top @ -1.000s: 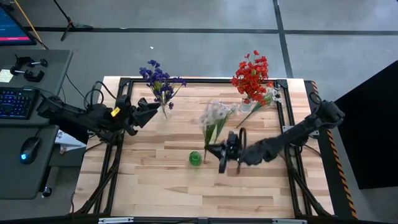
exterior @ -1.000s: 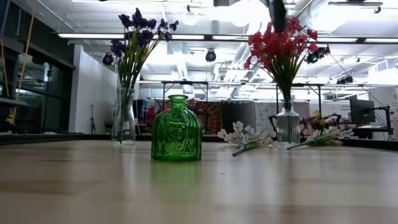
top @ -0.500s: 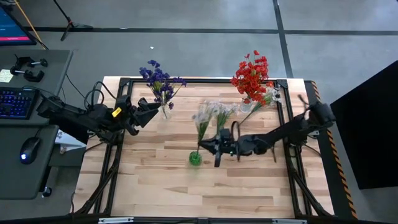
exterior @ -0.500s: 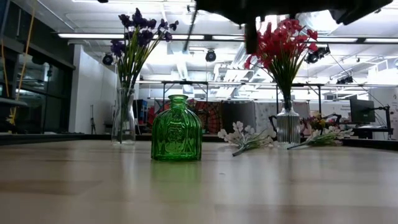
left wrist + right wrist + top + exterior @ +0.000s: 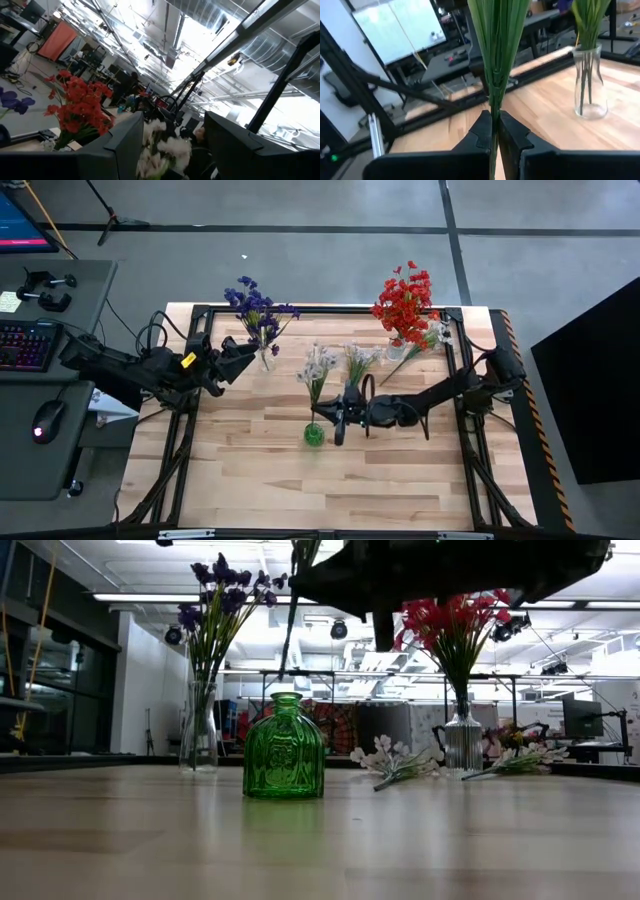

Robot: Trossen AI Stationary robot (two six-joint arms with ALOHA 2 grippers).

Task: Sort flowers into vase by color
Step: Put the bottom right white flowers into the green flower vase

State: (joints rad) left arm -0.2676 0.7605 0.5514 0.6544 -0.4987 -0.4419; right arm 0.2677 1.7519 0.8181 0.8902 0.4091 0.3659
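Low view: wooden table [image 5: 320, 840], ceiling lights [image 5: 150, 597].

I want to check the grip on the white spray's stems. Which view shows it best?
The right wrist view: the right gripper is shut on the white flowers. The high view shows the blooms above the green vase; the low view only a stem.

A bottle vase [image 5: 314, 435] sits mid-table, two flower-filled vases [image 5: 266, 358] [image 5: 396, 348] behind it (near the far edge).

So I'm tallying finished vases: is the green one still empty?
Empty, most likely. The white flowers hang in the right gripper, stem tip just above the green vase neck.
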